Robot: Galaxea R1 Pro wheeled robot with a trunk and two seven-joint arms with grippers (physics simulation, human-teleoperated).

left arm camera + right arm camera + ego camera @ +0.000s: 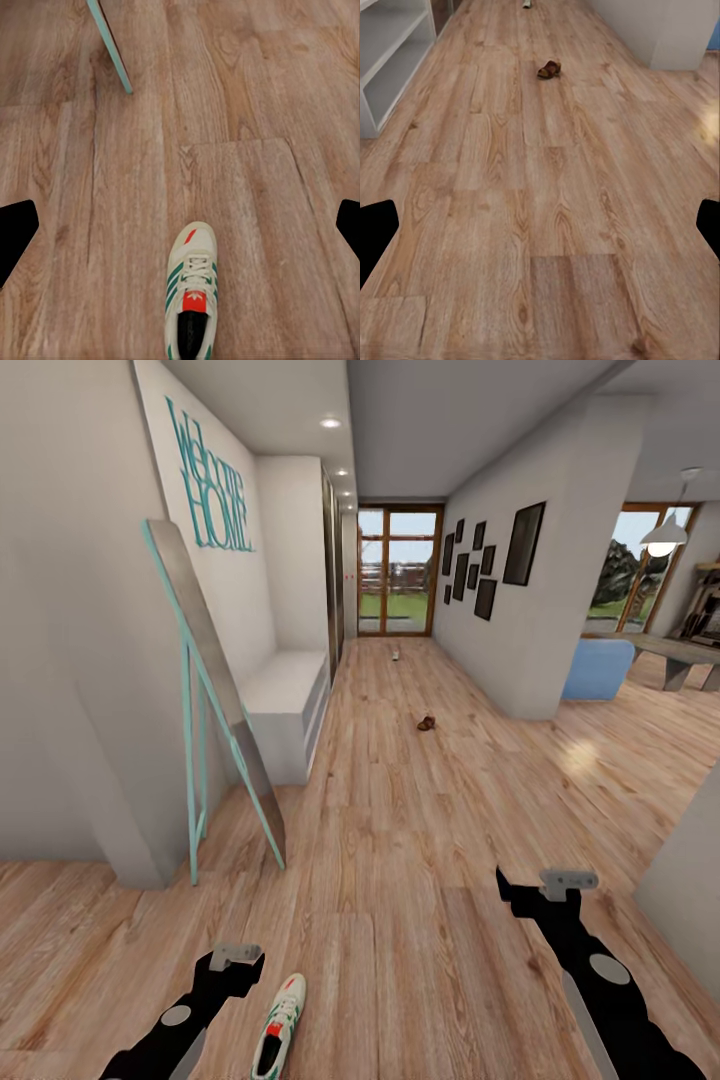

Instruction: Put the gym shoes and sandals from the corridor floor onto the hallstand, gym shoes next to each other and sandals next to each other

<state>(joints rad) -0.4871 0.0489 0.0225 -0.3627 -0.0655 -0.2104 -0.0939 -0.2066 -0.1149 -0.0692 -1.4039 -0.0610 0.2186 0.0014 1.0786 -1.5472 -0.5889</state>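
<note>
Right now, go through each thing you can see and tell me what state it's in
Gym shoe: upright on its sole on the floor, beside the left gripper, not held.
Sandal: on the floor mid-corridor, untouched.
Hallstand: top bare, visible shelves empty.
Mirror: standing on its own legs on the floor.
Left gripper: open, empty.
Right gripper: open, empty.

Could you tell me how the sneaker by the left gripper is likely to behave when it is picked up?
The sneaker rests flat on its sole, so it probably won't roll. Its open collar may flex if pinched.
</note>
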